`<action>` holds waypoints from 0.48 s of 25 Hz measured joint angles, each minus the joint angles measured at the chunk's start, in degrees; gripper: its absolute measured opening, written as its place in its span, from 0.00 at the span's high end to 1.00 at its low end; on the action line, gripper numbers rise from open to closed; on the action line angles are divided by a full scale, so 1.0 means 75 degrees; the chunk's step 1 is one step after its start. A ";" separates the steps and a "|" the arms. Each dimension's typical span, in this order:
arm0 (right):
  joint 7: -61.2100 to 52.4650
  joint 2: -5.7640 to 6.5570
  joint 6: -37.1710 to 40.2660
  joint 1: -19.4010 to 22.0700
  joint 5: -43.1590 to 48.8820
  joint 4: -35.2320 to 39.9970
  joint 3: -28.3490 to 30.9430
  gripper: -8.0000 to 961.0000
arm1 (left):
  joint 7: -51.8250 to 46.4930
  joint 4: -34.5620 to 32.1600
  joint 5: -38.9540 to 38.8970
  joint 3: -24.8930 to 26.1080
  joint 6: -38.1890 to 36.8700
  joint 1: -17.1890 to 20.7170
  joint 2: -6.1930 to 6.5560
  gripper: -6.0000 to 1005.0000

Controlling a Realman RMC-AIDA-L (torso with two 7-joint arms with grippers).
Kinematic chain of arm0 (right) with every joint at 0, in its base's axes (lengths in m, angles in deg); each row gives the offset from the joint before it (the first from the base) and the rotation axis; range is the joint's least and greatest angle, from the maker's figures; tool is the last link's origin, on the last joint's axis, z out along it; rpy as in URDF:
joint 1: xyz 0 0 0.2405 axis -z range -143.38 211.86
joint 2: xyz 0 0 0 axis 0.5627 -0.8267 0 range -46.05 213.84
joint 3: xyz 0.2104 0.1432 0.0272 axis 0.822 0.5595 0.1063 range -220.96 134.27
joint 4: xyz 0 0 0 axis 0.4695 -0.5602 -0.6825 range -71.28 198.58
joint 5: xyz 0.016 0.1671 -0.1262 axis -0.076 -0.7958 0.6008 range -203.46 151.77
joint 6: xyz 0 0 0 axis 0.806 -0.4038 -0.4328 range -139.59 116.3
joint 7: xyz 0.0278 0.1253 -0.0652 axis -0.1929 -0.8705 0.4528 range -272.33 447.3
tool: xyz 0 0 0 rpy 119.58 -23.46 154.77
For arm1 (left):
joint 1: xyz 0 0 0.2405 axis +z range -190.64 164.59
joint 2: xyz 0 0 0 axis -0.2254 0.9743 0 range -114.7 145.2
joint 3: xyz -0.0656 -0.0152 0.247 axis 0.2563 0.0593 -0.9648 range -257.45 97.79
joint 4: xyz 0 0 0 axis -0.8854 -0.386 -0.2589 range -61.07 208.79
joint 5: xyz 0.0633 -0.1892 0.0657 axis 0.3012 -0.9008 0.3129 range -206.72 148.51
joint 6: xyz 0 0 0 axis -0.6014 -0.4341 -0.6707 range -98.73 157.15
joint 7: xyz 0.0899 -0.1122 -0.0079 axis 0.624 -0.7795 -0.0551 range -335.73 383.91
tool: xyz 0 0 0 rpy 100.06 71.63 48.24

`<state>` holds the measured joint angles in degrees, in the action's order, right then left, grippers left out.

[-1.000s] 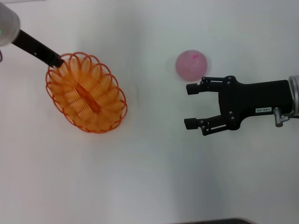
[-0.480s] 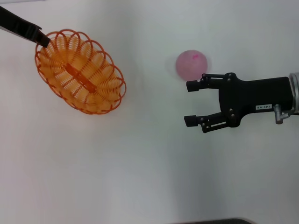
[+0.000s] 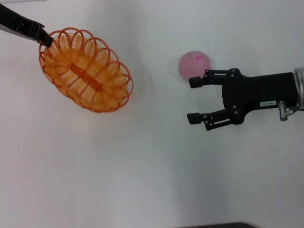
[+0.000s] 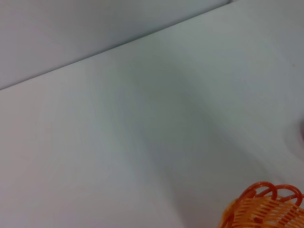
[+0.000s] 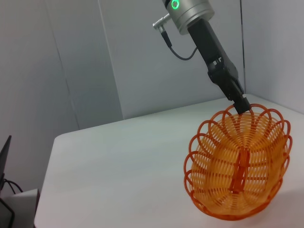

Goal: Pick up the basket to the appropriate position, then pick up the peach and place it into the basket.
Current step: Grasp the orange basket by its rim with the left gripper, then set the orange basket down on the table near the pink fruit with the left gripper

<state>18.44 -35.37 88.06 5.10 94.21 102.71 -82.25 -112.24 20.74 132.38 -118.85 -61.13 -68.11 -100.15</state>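
Left gripper (image 3: 45, 40) clamped on scalloped rim of basket (image 3: 85, 70), at far left of white table (image 3: 142, 166); basket tilted, apparently lifted off surface. Peach (image 3: 194, 65) resting on table, well apart from basket. Right gripper (image 3: 194, 99) low over table just beside peach, jaws spread wide, holding nothing.

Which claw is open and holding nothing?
The right claw. Its two black fingers are spread apart beside the peach with nothing between them. The left claw is pinched shut on the rim of the basket.
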 joint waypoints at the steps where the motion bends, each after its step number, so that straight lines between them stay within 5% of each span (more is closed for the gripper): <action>1: 0.0003 0.0000 0.0001 -0.0007 0.0001 0.0039 -0.0003 0.02 | -0.0118 -0.0003 -0.0014 0.0033 0.0038 0.0010 -0.0018 0.94; 12: 0.0105 0.0053 -0.0008 -0.0184 0.0000 0.0225 0.0029 0.02 | -0.1970 0.0019 -0.0388 0.0201 0.0867 0.0439 -0.0106 0.93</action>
<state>19.23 -34.97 88.00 3.73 94.21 104.40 -82.04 -127.01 20.89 129.47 -117.34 -54.63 -64.82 -100.94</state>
